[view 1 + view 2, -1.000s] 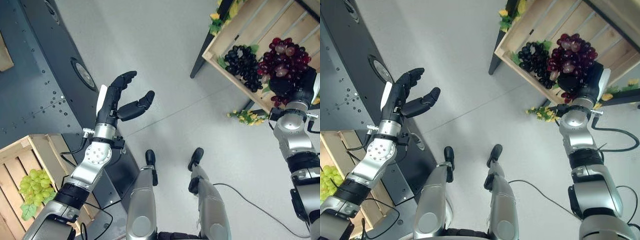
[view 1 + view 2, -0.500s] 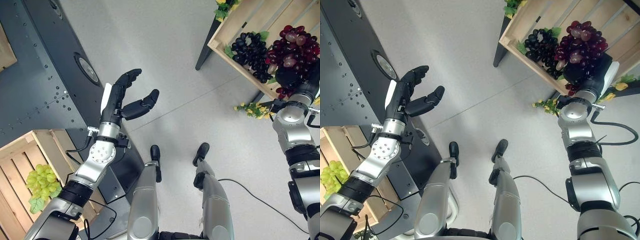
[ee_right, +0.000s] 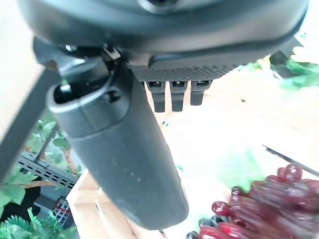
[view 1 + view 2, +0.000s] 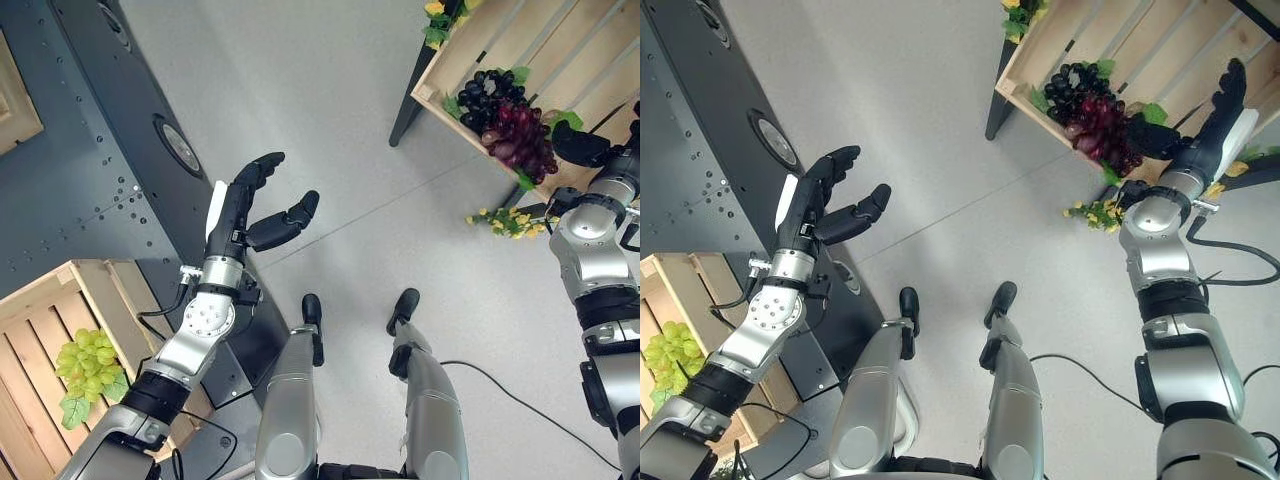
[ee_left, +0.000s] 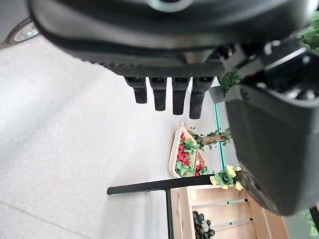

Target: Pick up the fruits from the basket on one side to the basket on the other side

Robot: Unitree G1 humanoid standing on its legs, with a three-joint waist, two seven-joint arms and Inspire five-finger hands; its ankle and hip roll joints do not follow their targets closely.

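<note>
The right hand (image 4: pixel 1218 122) has let go, fingers straight, leaving the red grapes (image 4: pixel 521 139) in the two-o'clock crate (image 4: pixel 470 60) (delivery done); the left hand (image 4: pixel 252 205) hangs open.

red grapes (image 4: pixel 523 140) in right basket (image 4: pixel 470 45), beside black grapes (image 4: pixel 492 89)

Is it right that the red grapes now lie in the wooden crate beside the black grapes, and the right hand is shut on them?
Not quite. The red grapes lie in the wooden crate beside the black grapes, but the right hand is open, with straight fingers clear of the bunch. The right eye view shows this.
</note>
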